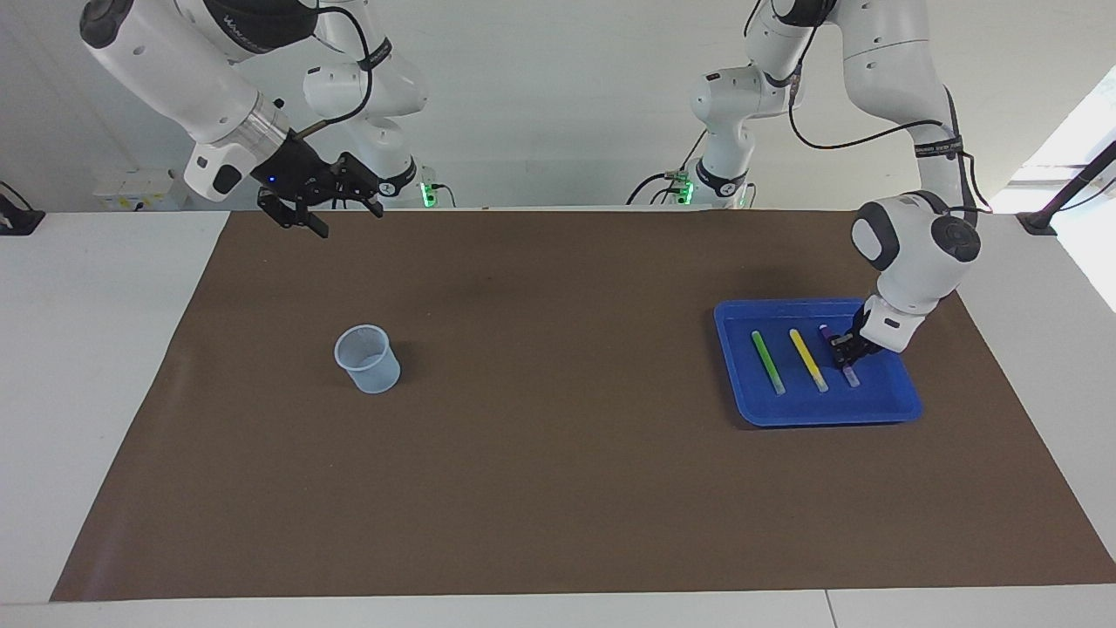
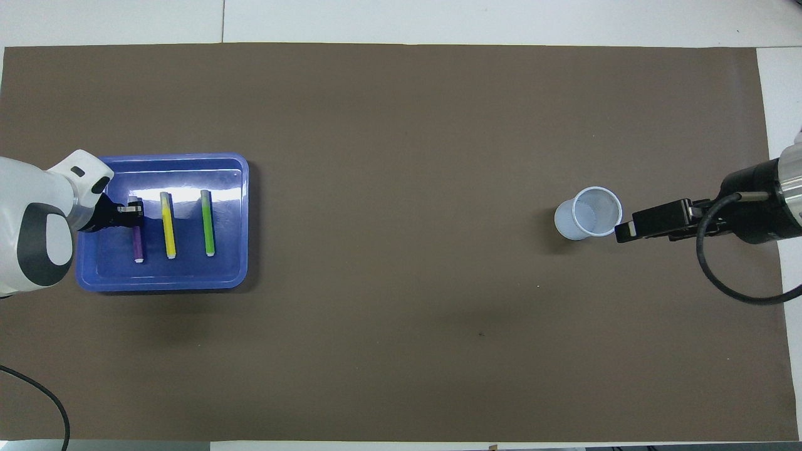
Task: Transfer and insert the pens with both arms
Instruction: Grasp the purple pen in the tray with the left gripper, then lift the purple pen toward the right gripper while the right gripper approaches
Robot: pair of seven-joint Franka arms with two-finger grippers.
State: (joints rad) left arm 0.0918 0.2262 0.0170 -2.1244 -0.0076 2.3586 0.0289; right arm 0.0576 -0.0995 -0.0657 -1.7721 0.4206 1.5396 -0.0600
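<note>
Three pens lie side by side in a blue tray (image 1: 819,410) at the left arm's end of the table: green (image 1: 768,362), yellow (image 1: 808,359) and purple (image 1: 850,377). They also show in the overhead view: green (image 2: 207,222), yellow (image 2: 168,225), purple (image 2: 137,244). My left gripper (image 1: 844,349) is down in the tray at the middle of the purple pen and hides part of it; it shows in the overhead view too (image 2: 131,210). My right gripper (image 1: 349,220) is open and empty, up in the air over the right arm's end of the mat (image 2: 626,230).
A clear plastic cup (image 1: 367,358) stands upright on the brown mat (image 1: 558,488) toward the right arm's end, also seen in the overhead view (image 2: 589,213). White table shows around the mat.
</note>
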